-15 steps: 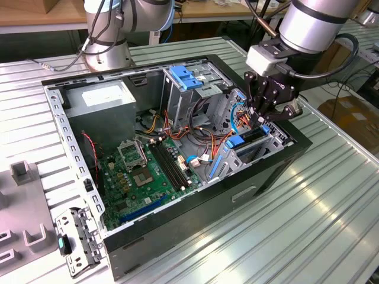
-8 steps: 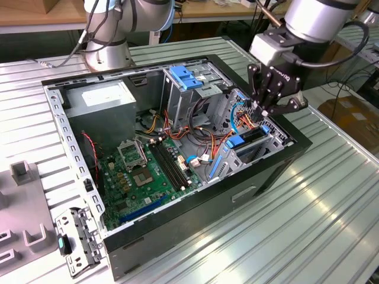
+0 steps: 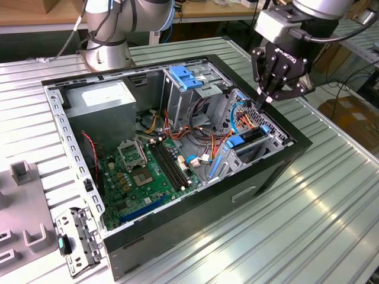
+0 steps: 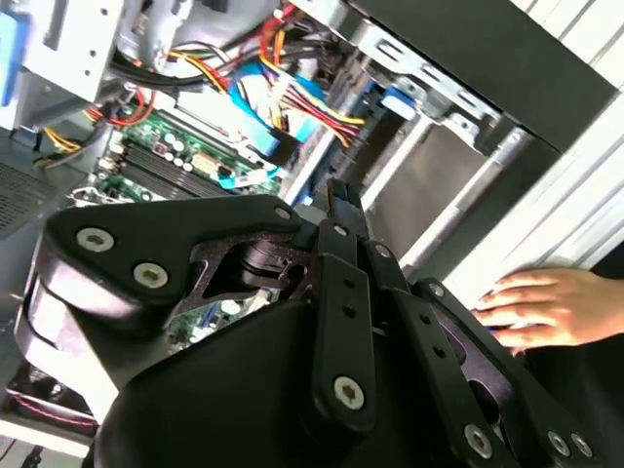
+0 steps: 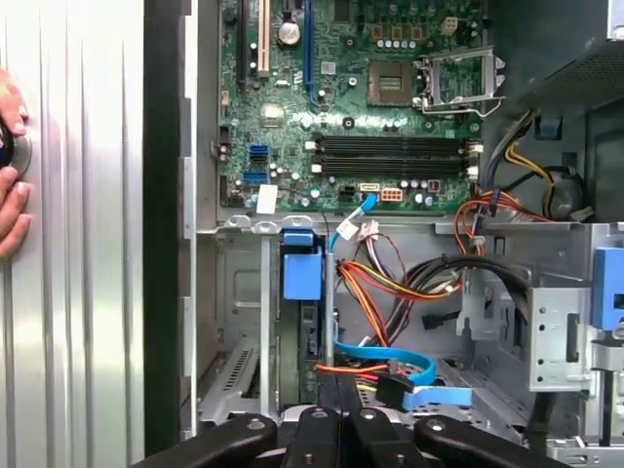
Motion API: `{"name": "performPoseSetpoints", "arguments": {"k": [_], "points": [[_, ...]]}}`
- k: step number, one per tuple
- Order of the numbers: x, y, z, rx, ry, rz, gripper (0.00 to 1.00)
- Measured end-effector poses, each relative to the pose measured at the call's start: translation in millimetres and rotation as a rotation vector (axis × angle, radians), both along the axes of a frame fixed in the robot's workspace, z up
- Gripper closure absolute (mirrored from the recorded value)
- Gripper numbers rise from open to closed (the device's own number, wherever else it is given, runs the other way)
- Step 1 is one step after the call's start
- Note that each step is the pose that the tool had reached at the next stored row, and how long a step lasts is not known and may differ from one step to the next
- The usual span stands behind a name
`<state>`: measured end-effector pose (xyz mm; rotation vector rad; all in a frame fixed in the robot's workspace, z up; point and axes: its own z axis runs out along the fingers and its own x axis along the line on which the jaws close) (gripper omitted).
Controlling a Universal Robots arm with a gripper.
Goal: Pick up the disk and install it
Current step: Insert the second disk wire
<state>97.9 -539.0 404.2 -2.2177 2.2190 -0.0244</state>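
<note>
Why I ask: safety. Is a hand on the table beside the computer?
Yes, a hand lies on the ribbed table beside the computer.

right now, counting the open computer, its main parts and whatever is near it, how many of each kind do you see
computer case: 1
motherboard: 1
power supply: 1
disk: 1
pincer: 1
hand: 1
total: 6
</note>
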Motion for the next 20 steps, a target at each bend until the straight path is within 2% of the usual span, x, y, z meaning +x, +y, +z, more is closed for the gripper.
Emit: {"name": "performPoseSetpoints", "arguments": {"k": [1, 2, 3, 4, 6, 7, 8, 10, 12, 13, 14, 16, 17, 18, 20], "points": [[0.1, 6.8, 0.1, -0.0030, 0.0017, 0.000, 0.89], [0.3, 11.5, 0.1, -0.0076, 0.0048, 0.000, 0.89], [0.4, 15.2, 0.1, -0.0170, 0.0089, 0.000, 0.89], [0.5, 19.7, -0.1, -0.0356, 0.0141, 0.000, 0.89], [1.1, 26.6, -0.8, -0.0845, 0.0193, 0.000, 0.89], [2.4, 35.6, -2.3, -0.1197, 0.0236, 0.000, 0.89], [4.7, 40.8, -4.5, -0.1284, 0.0302, 0.000, 0.89], [6.6, 45.9, -9.5, -0.1436, 0.0323, 0.000, 0.89], [7.5, 48.8, -12.6, -0.1574, 0.0331, 0.000, 0.76], [7.6, 49.6, -14.2, -0.1672, 0.0331, -0.001, 0.76], [8.0, 50.2, -14.7, -0.1684, 0.0332, -0.001, 0.70], [7.9, 50.4, -12.1, -0.1690, 0.0334, -0.001, 0.70], [7.9, 50.5, -7.0, -0.1689, 0.0344, -0.001, 0.70], [8.1, 51.5, -7.0, -0.1701, 0.0351, 0.000, 0.70], [8.7, 54.4, -6.9, -0.1770, 0.0363, 0.000, 0.70]]}}
